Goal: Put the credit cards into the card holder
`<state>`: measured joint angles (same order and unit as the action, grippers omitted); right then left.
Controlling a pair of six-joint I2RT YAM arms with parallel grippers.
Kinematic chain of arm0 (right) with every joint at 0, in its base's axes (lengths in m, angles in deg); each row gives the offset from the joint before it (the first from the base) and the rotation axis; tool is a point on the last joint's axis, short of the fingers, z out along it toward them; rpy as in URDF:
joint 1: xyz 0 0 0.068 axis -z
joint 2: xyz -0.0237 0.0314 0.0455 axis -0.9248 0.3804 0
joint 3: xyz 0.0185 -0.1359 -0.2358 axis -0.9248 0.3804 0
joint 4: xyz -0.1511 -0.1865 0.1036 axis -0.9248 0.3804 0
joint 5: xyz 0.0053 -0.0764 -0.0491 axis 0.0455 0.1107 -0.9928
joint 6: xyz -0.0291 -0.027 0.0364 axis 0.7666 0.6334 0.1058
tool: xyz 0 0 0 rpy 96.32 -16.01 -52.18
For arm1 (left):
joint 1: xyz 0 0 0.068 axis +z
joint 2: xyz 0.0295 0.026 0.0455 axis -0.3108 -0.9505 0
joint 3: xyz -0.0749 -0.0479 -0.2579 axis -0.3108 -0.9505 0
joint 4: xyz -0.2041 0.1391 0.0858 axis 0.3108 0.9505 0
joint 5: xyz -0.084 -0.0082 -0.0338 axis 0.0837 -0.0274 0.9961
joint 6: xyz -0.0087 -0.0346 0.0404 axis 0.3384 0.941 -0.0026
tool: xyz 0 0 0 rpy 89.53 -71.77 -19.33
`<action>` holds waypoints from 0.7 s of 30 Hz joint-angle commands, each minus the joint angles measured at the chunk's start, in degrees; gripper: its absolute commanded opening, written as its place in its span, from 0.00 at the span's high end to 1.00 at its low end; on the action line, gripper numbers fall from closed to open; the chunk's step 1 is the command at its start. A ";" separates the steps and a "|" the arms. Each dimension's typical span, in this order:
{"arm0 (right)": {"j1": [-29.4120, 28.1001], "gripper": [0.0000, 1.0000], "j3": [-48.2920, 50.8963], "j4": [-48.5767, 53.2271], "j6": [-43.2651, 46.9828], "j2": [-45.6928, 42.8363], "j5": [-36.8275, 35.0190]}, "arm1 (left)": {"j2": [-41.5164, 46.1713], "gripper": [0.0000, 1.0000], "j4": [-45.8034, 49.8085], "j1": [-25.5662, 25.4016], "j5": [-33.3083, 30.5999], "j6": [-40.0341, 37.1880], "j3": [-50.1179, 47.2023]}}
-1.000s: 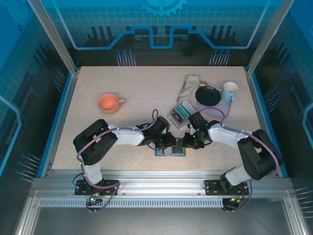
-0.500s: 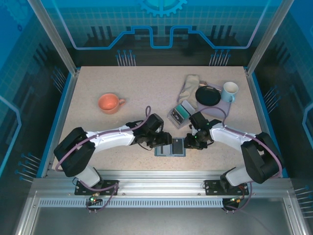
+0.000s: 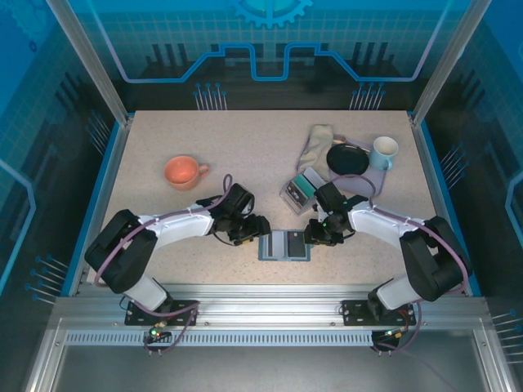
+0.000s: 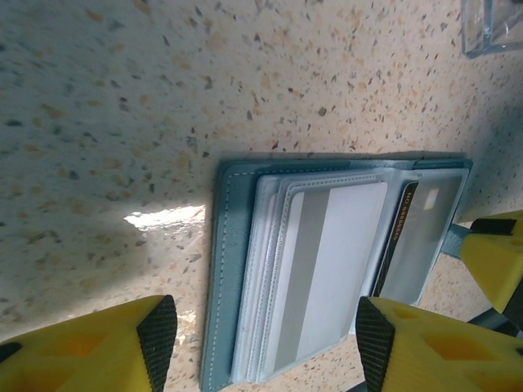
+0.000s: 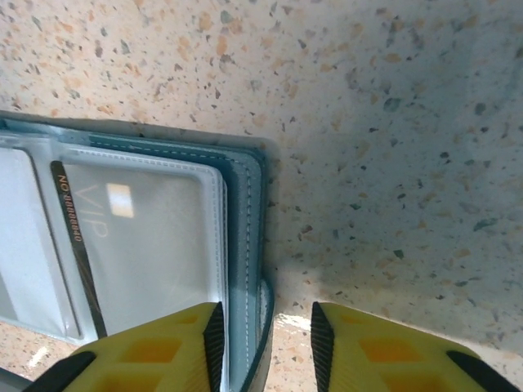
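Note:
The slate-blue card holder [image 3: 285, 245] lies open and flat near the table's front edge. Its clear sleeves hold a pale card with a grey stripe [image 4: 335, 261] and a dark card with gold lettering [image 4: 394, 237], whose dark edge [image 5: 73, 237] also shows in the right wrist view. My left gripper [image 3: 255, 229] hangs open just left of the holder [image 4: 225, 269], its fingers wide apart and nothing between them. My right gripper [image 5: 267, 347] is open a little and straddles the holder's right edge [image 5: 249, 245] and snap tab. A teal card [image 3: 302, 186] rests in the small grey tray.
The grey tray [image 3: 292, 193] stands just behind the holder. A beige cloth [image 3: 315, 145], a black dish [image 3: 347, 159] and a light blue mug [image 3: 383, 152] are at the back right. An orange cup [image 3: 183, 171] sits at the left.
My left gripper has drawn back to the left, off the card holder, which now lies uncovered. The right gripper has stayed at the holder's right edge.

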<state>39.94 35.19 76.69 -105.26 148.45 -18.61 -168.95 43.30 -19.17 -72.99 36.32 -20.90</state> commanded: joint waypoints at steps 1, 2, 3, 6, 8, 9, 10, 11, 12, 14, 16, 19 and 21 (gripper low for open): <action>-0.20 0.67 -0.06 -0.79 0.31 1.22 1.32 | -2.39 0.38 -1.59 0.28 2.94 0.34 0.30; -0.20 0.68 0.21 -1.11 0.23 1.36 1.33 | -3.08 0.38 -1.75 0.29 3.07 0.38 0.60; -0.16 0.69 0.36 -1.07 0.22 1.45 1.33 | -3.86 0.39 -1.82 0.28 3.12 0.35 0.87; -0.16 0.71 0.70 -1.48 0.23 1.84 1.33 | -5.46 0.39 -2.97 0.21 3.29 0.51 1.01; -0.17 0.74 0.92 -1.87 0.18 2.19 1.66 | -6.65 0.41 -4.18 0.19 4.13 0.60 1.28; -0.16 0.75 1.11 -2.17 0.07 2.40 1.92 | -6.97 0.42 -4.94 0.10 4.94 0.69 1.28; -0.16 0.77 1.29 -2.56 -0.02 2.61 2.19 | -7.40 0.43 -6.05 0.03 5.73 0.90 1.24; -0.14 0.78 1.34 -2.87 -0.12 2.88 2.39 | -7.67 0.45 -7.34 -0.03 6.75 1.14 1.12; -0.24 0.80 1.48 -3.10 -0.13 3.08 2.56 | -7.91 0.47 -8.53 -0.12 7.69 1.28 1.10; -0.25 0.82 1.70 -3.58 -0.29 3.58 2.81 | -8.05 0.52 -10.09 -0.41 8.87 1.75 1.23; -0.25 0.84 1.93 -4.09 -0.39 3.87 3.17 | -7.37 0.56 -11.14 -0.58 9.43 2.12 1.17; -0.25 0.86 2.01 -4.43 -0.57 4.04 3.40 | -5.47 0.60 -11.86 -0.68 9.46 2.51 0.92; -0.26 0.86 1.99 -4.50 -0.57 4.08 3.59 | -3.86 0.65 -12.24 -0.69 9.27 2.99 0.62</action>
<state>39.94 35.91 73.52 -105.37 151.07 -16.75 -174.96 36.70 -18.80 -67.85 38.13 -20.33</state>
